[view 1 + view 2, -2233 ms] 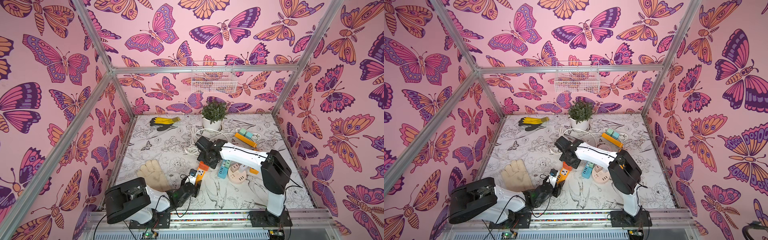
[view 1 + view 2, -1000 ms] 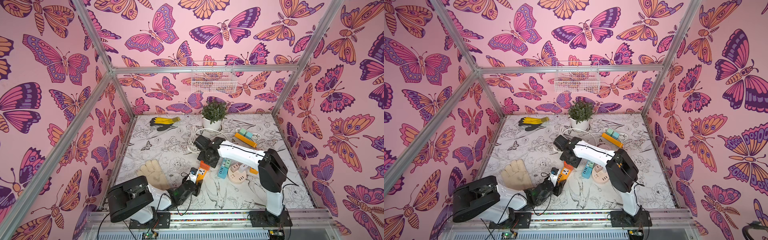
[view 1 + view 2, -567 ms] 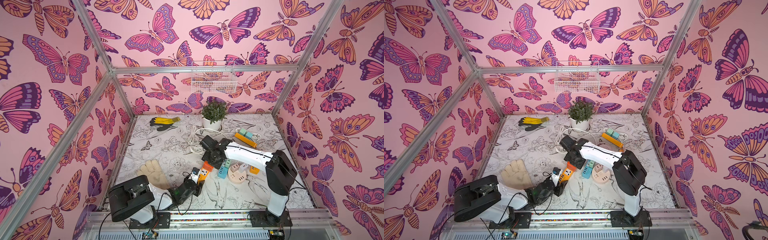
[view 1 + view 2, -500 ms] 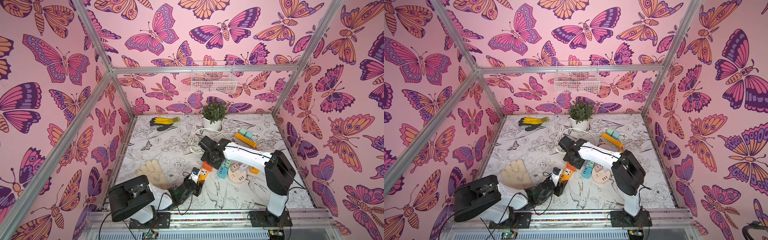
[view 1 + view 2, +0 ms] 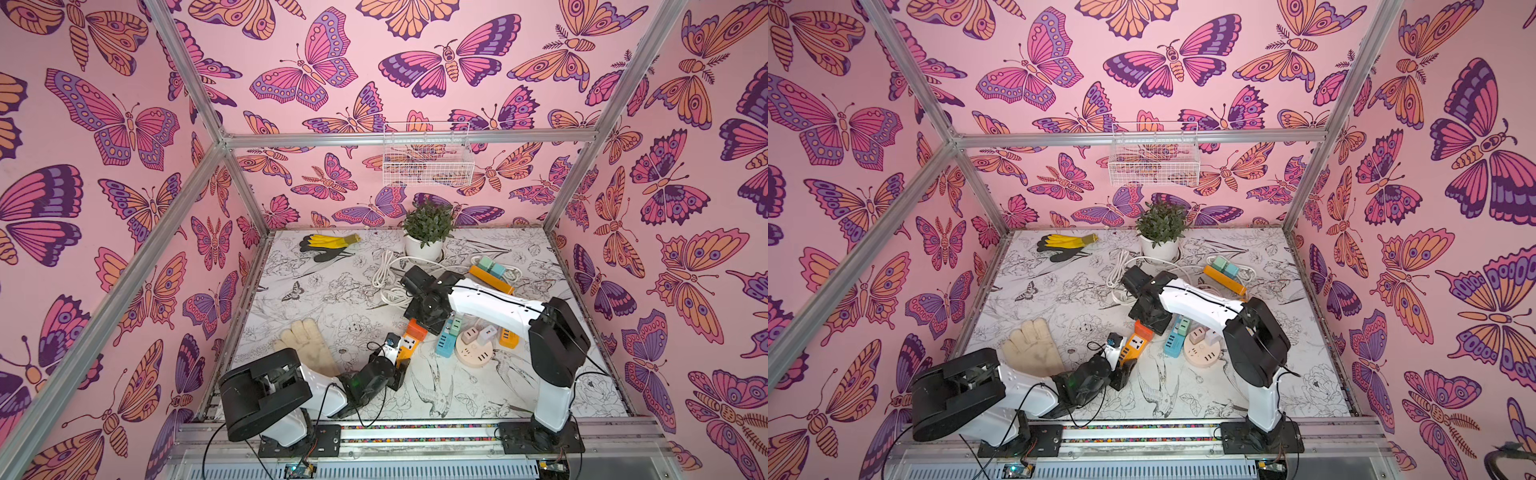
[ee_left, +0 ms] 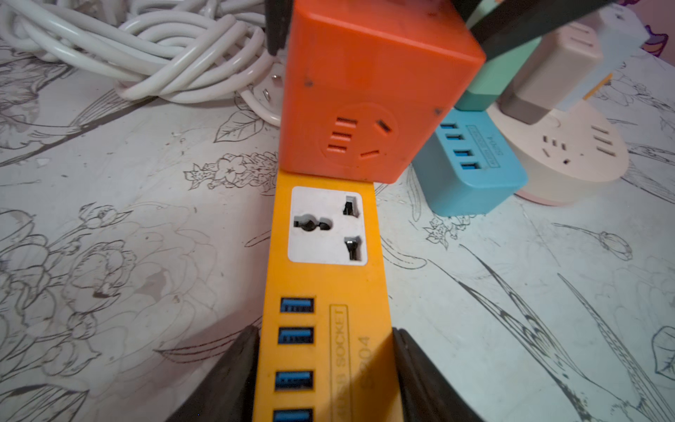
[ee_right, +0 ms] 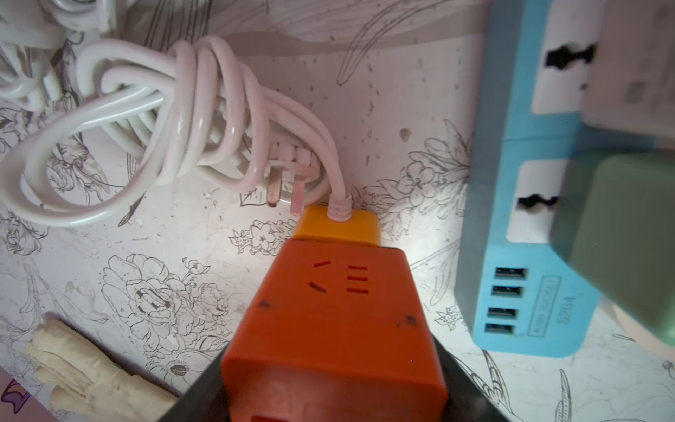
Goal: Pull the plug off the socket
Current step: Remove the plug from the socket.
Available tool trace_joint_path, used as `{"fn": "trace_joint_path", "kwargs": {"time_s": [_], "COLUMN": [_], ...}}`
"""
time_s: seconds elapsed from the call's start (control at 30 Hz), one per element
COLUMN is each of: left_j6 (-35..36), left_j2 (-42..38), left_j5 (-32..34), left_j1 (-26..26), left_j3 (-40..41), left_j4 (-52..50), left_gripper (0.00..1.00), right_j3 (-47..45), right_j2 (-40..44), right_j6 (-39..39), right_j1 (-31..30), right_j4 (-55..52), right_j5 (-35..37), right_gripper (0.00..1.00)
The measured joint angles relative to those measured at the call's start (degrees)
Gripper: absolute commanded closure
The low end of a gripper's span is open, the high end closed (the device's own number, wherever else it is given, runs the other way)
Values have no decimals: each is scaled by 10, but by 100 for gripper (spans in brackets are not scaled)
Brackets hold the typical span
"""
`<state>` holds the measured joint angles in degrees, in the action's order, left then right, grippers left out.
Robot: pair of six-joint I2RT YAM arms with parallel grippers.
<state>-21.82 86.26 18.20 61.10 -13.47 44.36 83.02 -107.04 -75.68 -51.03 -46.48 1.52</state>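
In both top views, the left arm lies low along the bottom edge of the frame, left of centre. We see the left gripper just above it, toward the middle. In the left wrist view, its two dark fingers press on the long sides of the yellow power strip at the end with the blue USB ports, so the left gripper is clamped on the strip. The strip lies flat on the table, slanting up and to the right in the top views.

One white outlet on the strip is uncovered. Just past it stands the orange cube plug, its base touching the strip's top face near the centre of the frame. The right gripper comes down on the cube from above. In the right wrist view we see its dark jaws on two opposite sides of the orange cube, closed on it.

Just to the right of the cube lie a blue power strip, with a green adapter plugged in, and a round beige socket.

To the left of them, a beige glove lies flat. Above the cube in the frame, a coiled white cable runs into the yellow strip's far end.

Farthest back we see another orange strip, a potted plant and yellow-and-black gloves.
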Motion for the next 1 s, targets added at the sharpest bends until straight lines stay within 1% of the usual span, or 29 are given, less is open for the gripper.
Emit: {"fn": "trace_joint_path", "kwargs": {"time_s": [0.1,0.2,0.3,0.37,0.43,0.57,0.67,0.77,0.87,1.0], "left_j6": [-2,-8,-12,-11,-9,5,14,14,7,-5], "left_j2": [1,1,1,1,4,11,12,12,12,12], "left_j5": [-2,2,13,15,14,-7,-20,-21,-16,2], "left_j1": [-1,-5,-12,-14,-14,-9,-5,-5,-6,-14], "left_j3": [-1,-2,-2,-3,-7,-16,-18,-18,-17,-17], "left_j4": [-2,-6,-7,-7,-8,-8,-7,-8,-9,-11], "left_gripper": [42,42,42,42,42,42,42,42,42,42], "right_j3": [14,76,127,134,116,18,-31,-36,3,94], "right_j2": [-9,-47,-73,-73,-61,3,42,43,16,-44], "right_j6": [-7,-3,10,17,22,12,-5,-12,-11,6], "right_j1": [-16,-25,-22,-13,-1,15,9,-4,-12,-12], "right_j4": [-7,-47,-75,-80,-71,-22,3,14,-10,-60], "right_j5": [24,37,35,23,5,-15,-7,13,26,29], "right_gripper": [43,43,43,43,43,43,43,43,43,43]}}
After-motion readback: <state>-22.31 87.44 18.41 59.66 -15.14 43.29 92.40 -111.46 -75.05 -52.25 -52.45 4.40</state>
